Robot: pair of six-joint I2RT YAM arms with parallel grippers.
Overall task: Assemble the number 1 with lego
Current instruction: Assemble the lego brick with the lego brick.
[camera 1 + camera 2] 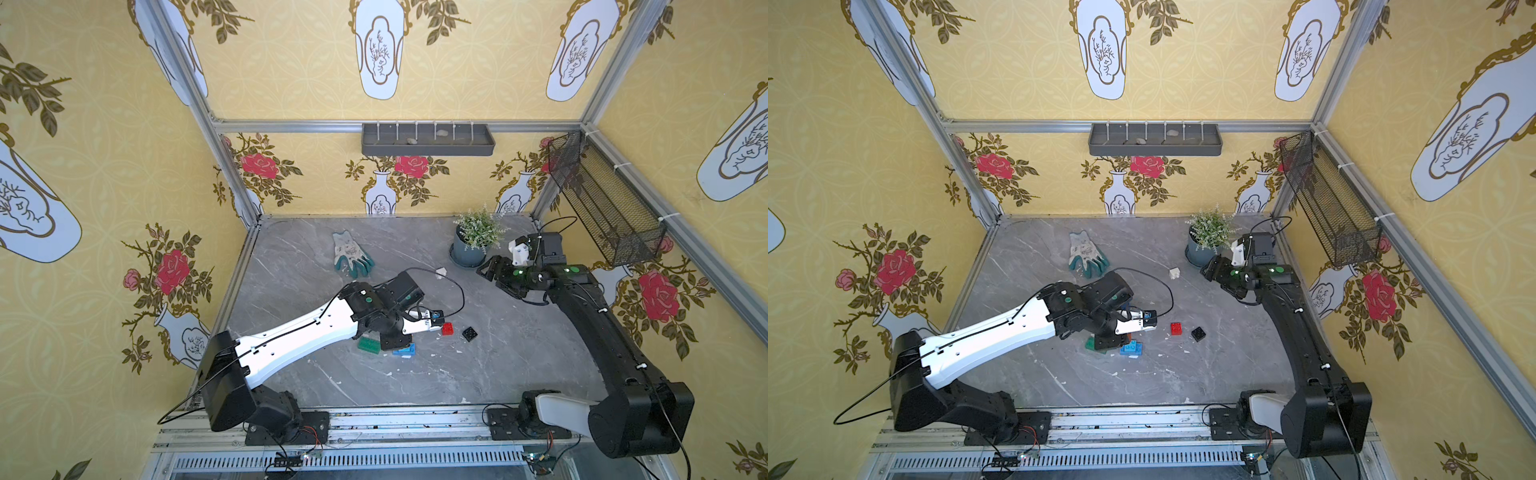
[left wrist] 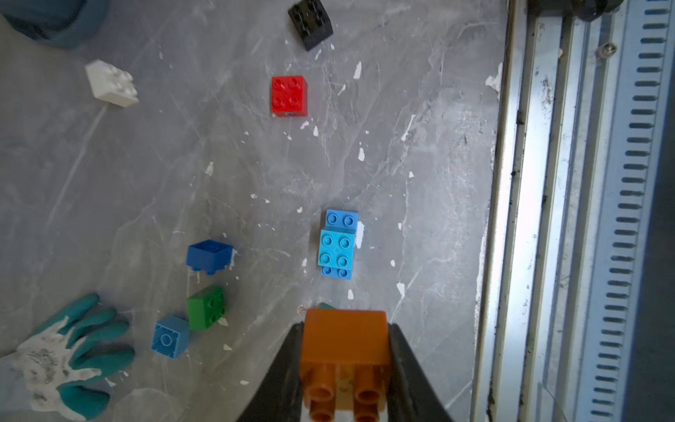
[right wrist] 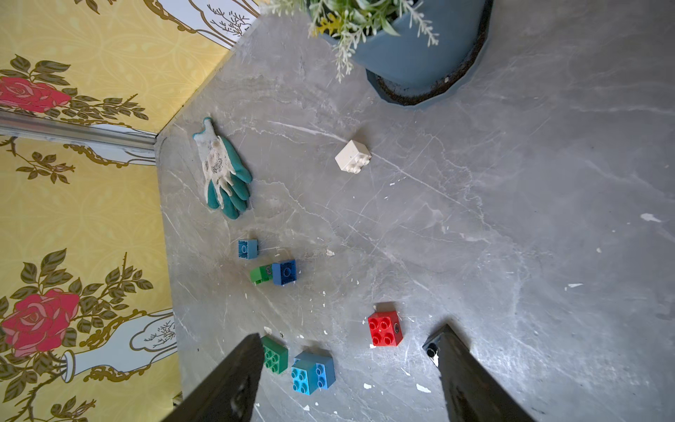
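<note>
Left wrist view: the left gripper (image 2: 345, 326) is clamped on an orange brick (image 2: 345, 347), carried clear of the table (image 2: 420, 109).
Risk, stack slides: the light blue brick (image 2: 336, 248) sits on a long blue brick (image 2: 341, 218) with nothing bracing them. A press that lands off the studs would likely shove the pair across the smooth table instead of seating.
Risk, brick twists: only two side faces are pinched, so an off-centre push could, I judge, turn the orange brick in the grip or pop it out.
Risk, arm sweep: in a top view the left arm hangs over the long green brick (image 1: 368, 345) beside the stack, and a low approach could knock it.
Orange brick to fingers: it sits between both fingers (image 2: 286, 365), each flat against one side. Its studs point back at the wrist, and the opposite face reaches just past the fingertips.
Stack to fingers: ahead of the fingertips, apart from them, not yet touched.
Right gripper (image 3: 349, 336): jaws spread wide and holding nothing, up beside the plant pot (image 3: 412, 54), well apart from the stack and no help in steadying it.
Loose bricks: the red brick (image 2: 289, 95), black brick (image 2: 310, 23) and white brick (image 2: 111, 83) lie singly on the table.
</note>
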